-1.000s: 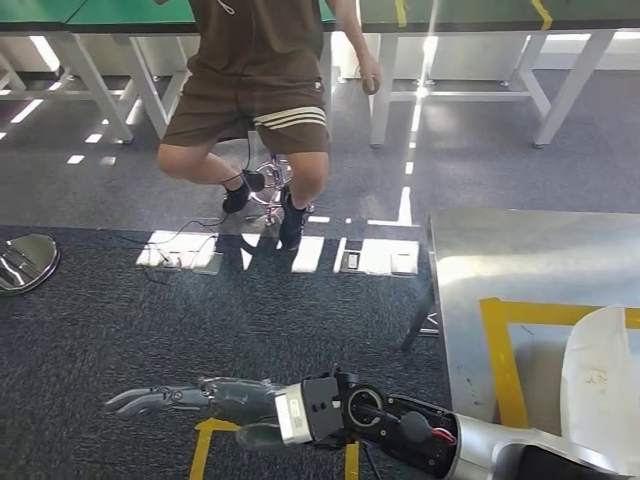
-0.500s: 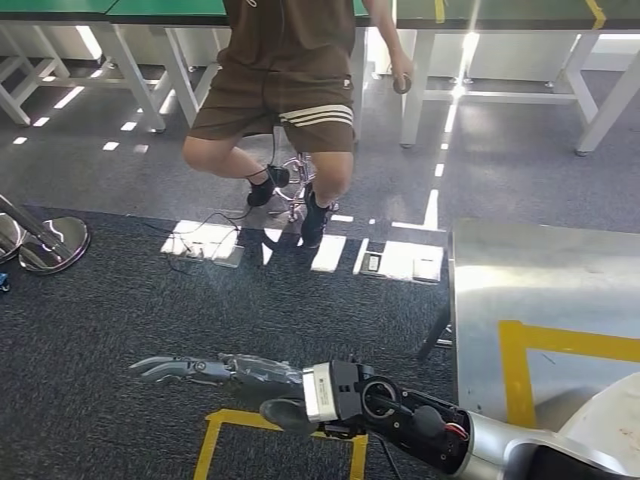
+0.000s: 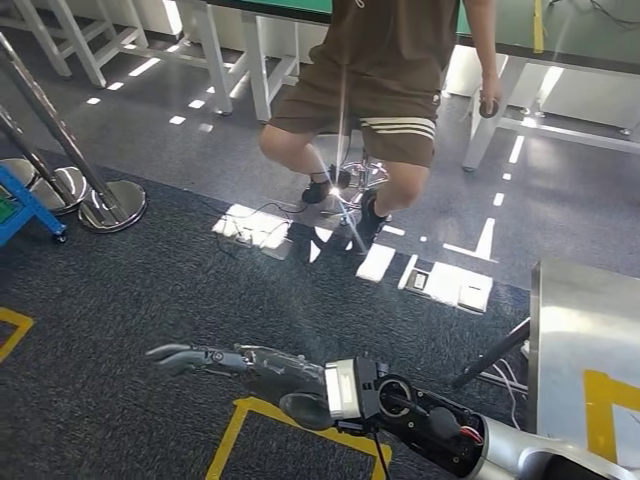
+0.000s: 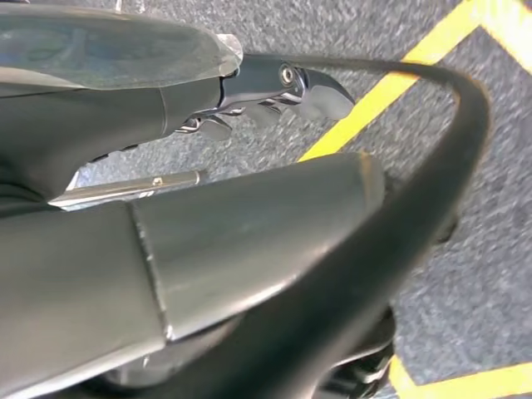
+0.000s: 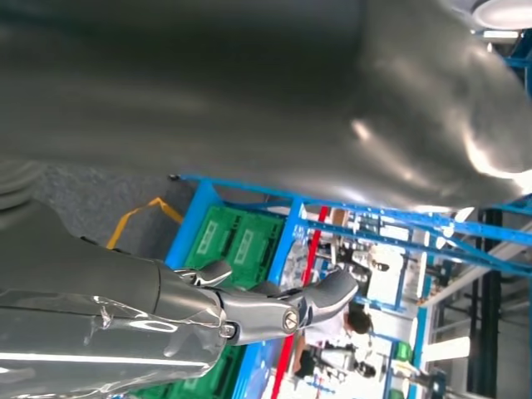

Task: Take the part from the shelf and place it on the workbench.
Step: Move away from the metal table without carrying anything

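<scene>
My right hand (image 3: 226, 362) reaches out to the left, low over the dark carpet, fingers straight and holding nothing. In the right wrist view its fingers (image 5: 263, 307) stretch toward a blue shelf (image 5: 194, 212) with green crates (image 5: 232, 241). A corner of the blue shelf (image 3: 23, 205) stands at the far left of the head view. The metal workbench (image 3: 573, 340), marked with yellow tape, is at the right edge. My left hand (image 4: 276, 87) hangs over carpet and yellow tape, fingers extended with nothing in them.
A person (image 3: 377, 90) sits on a stool straight ahead, feet near cables and floor plates (image 3: 445, 285). Two round chrome stand bases (image 3: 113, 205) with slanted poles stand at the left. A yellow floor square (image 3: 249, 420) lies under my right arm.
The camera has turned left: the workbench slid to the right edge, the white part on it left the picture, and the blue shelf corner came in. My right arm stays stretched out.
</scene>
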